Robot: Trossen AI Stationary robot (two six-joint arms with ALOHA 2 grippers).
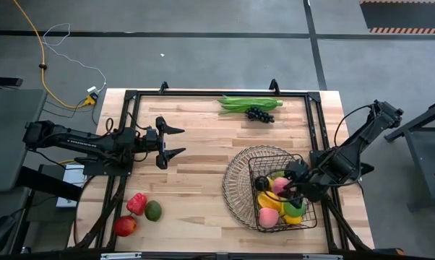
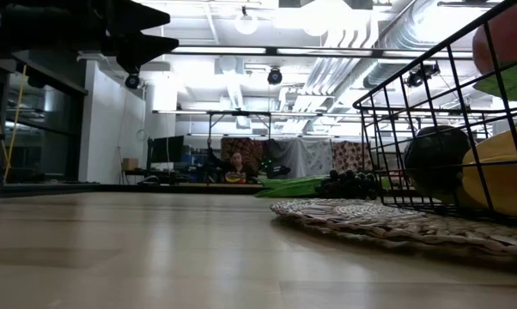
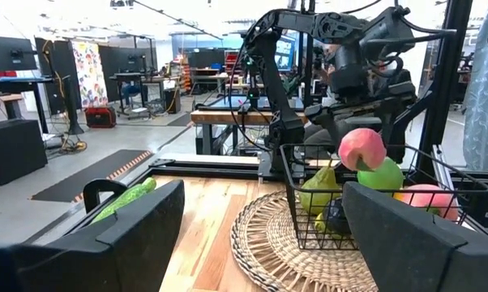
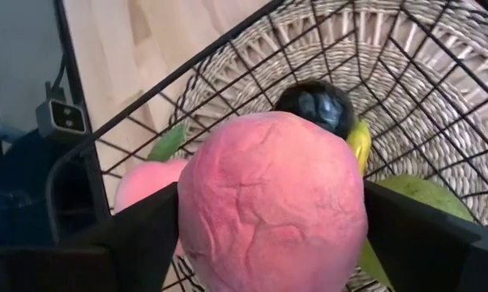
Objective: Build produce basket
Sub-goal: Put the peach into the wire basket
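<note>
One basket (image 1: 240, 170), dark wire, sits on a round woven mat on the right part of the table (image 1: 203, 137). Right gripper (image 1: 282, 185) is over the basket's mesh centre, fingers opening around one pink peach (image 4: 272, 203) above the other fruit.

Inside the basket, counted from the high view: one more pink peach (image 1: 268, 217) at the near left corner, yellow banana pieces (image 1: 269, 201), a green apple (image 1: 295, 209), a dark round fruit (image 4: 315, 105) left of the peach between the right gripper's fingers. Exact count of yellow and green pieces in there is unclear, they overlap. Left wrist view shows the peach between those fingers with a green fruit (image 3: 380, 174) just below it and another peach (image 3: 426, 197) to the side, all within the wire walls.

Outside the basket: one bundle of long green beans (image 1: 248, 104) at the far edge of the table, one bunch of dark grapes (image 1: 260, 114) touching the beans on their near side. At the near left corner, three pieces close together: one red pepper (image 1: 136, 203), one avocado (image 1: 153, 211) just right of it, one red apple (image 1: 125, 226) nearest.

Left gripper (image 1: 175, 141) hovers over the left-centre of the table, fingers spread apart, holding nothing, well apart from the basket.

In the low view a person (image 2: 236, 168) sits far back in the room.
</note>
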